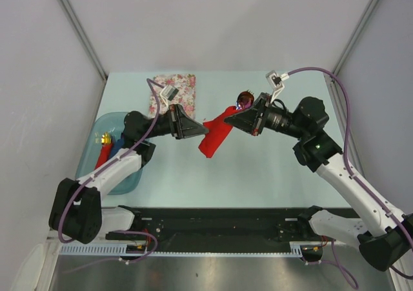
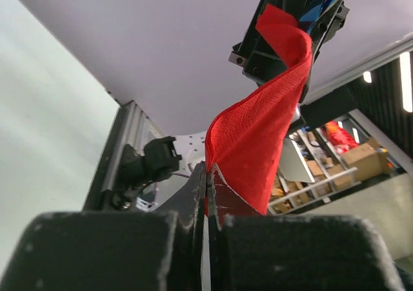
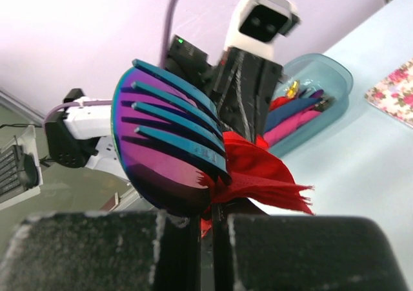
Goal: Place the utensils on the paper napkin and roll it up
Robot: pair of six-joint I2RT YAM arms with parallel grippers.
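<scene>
Pale green surface [image 1: 258, 175] between plain white walls, arms reaching in from the near edge. Held well clear of it, in mid-air between the two arms, a red napkin [image 1: 216, 139], twisted and sloping from upper right down to lower left. Gripped at its lower end with the left pincer [image 1: 207, 131], fingers pressed flat together on the cloth's edge, no gap between them in the left wrist view. Clamped at its upper end with the right pincer [image 1: 237, 119], likewise pressed together, pinching the bunched napkin with both utensils wrapped inside. Stuck out past those fingers, in the right wrist view, a metallic blue fork [image 3: 205, 150], tines lying across the shiny, purple-tinted head of the spoon [image 3: 161, 175], the two touching. Kept handles hidden within the red folds. Stood at the left edge of the surface, beside the left arm, a translucent teal tub [image 1: 87, 155] with rolled bundles in it, one red with a gold tip [image 1: 102, 154]. Lay flat near the far edge, a flowered cloth [image 1: 177, 91].
</scene>
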